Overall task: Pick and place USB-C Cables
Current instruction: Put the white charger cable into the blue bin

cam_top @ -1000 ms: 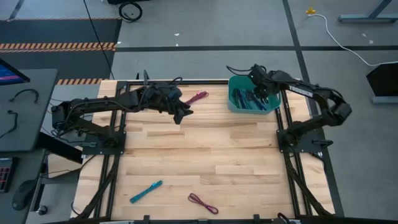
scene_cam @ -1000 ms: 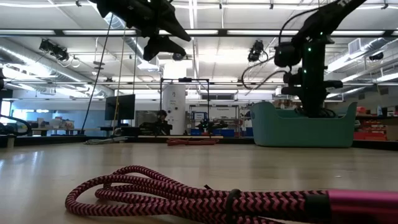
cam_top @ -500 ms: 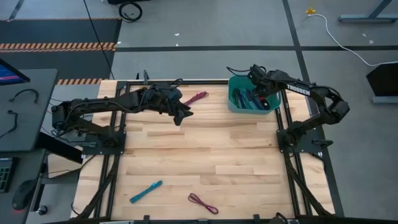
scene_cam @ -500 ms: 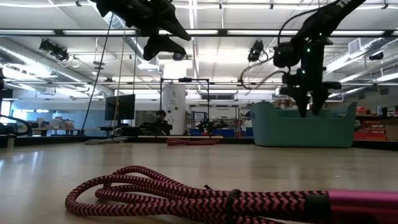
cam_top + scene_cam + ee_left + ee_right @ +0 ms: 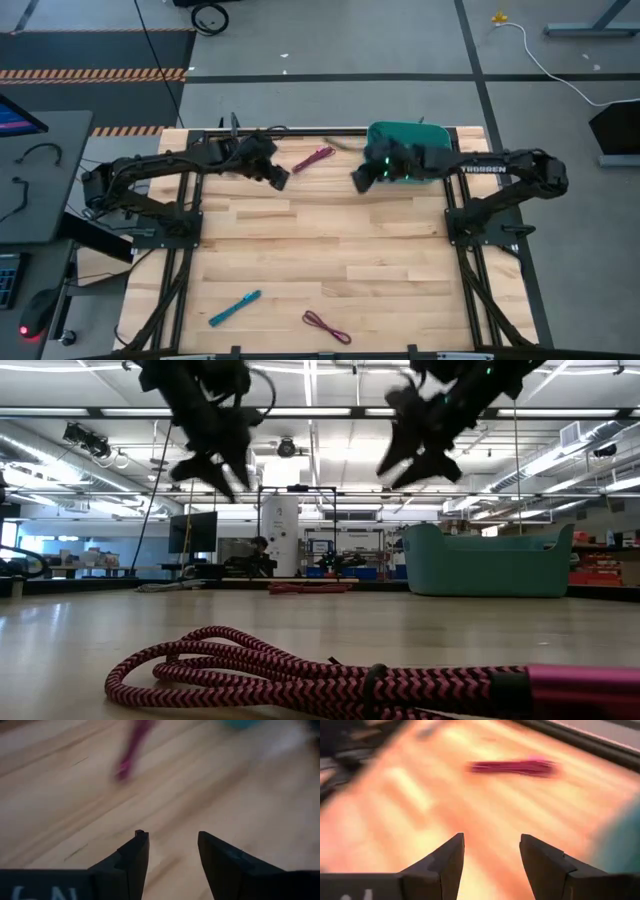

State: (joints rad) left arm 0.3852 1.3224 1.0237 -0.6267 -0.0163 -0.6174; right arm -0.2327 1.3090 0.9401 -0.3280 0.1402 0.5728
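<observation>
A magenta cable bundle [image 5: 313, 158] lies flat on the far part of the table, between my two grippers; it also shows blurred in the left wrist view [image 5: 131, 750] and the right wrist view [image 5: 512, 767]. My left gripper [image 5: 278, 175] hovers open just left of it. My right gripper [image 5: 360, 178] hovers open to its right, beside the teal bin [image 5: 400, 134]. A teal cable [image 5: 235, 308] and a purple-magenta cable [image 5: 326, 326] lie near the table's near edge. My right arm hides what is in the bin.
The black frame rails run along the table's left, right and far edges. The bin [image 5: 487, 565] stands at the far right corner. Bare wood spans the table's middle. In the low view the near cable [image 5: 330, 680] fills the foreground, and a person sits far off in the room.
My right gripper has risen out of the bin and swung toward the table's left, over the bin's left wall toward the magenta cable. My left gripper has drawn back a little toward the table's left. The cables on the table have stayed where they were.
</observation>
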